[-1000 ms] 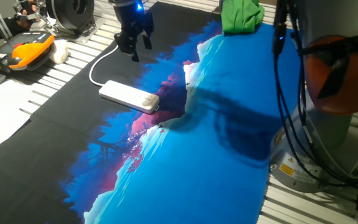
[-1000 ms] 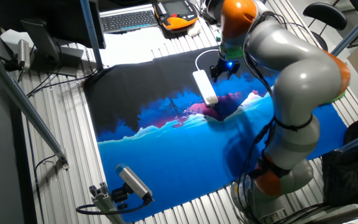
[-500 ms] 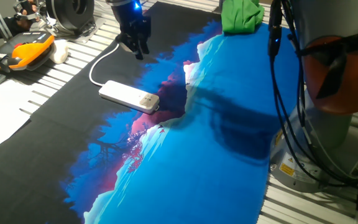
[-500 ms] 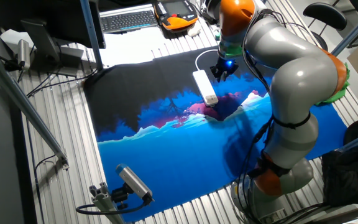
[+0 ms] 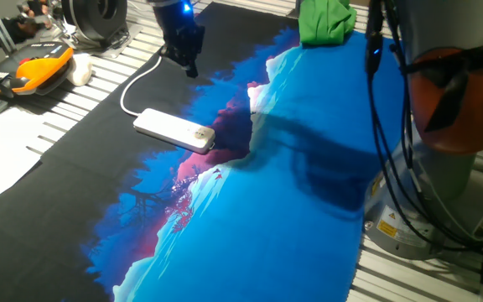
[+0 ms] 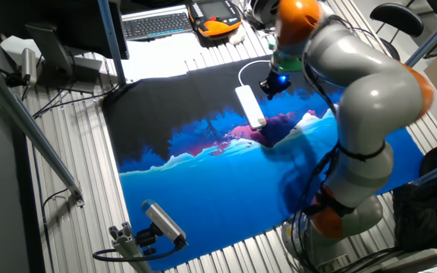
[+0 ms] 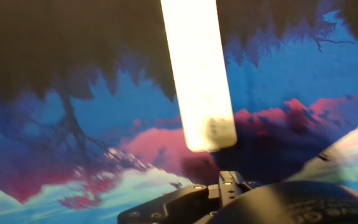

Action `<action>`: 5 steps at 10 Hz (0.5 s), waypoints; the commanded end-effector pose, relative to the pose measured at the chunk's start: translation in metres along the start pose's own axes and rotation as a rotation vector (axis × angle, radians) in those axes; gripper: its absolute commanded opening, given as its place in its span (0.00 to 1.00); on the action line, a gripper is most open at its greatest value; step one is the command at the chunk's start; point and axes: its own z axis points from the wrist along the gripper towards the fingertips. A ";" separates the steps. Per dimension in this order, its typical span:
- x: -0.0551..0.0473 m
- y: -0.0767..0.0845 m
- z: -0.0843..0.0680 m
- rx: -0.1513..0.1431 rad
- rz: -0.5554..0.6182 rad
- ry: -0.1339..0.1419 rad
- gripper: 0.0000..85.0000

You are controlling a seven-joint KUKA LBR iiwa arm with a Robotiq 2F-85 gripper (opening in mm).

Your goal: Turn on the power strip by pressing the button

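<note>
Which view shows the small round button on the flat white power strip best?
One fixed view: the button shows as a greyish dot near the white power strip end. The hand view is overexposed; the other fixed view is too distant.

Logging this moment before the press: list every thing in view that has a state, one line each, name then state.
power strip: lying flat on the mat, untouched, cord attached at its far end.
button: on the strip's near end, nothing touching it; on or off cannot be told.
gripper: raised above the mat beyond the strip, holding nothing; finger gap not visible.
green cloth: bunched up at the mat's far edge.
</note>
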 end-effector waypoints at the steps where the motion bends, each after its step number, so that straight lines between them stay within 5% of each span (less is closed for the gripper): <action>1: 0.000 0.001 0.001 0.038 0.026 0.031 0.00; 2: 0.000 0.001 0.001 0.068 0.039 0.041 0.00; 5: 0.000 0.001 0.001 0.027 0.036 0.053 0.00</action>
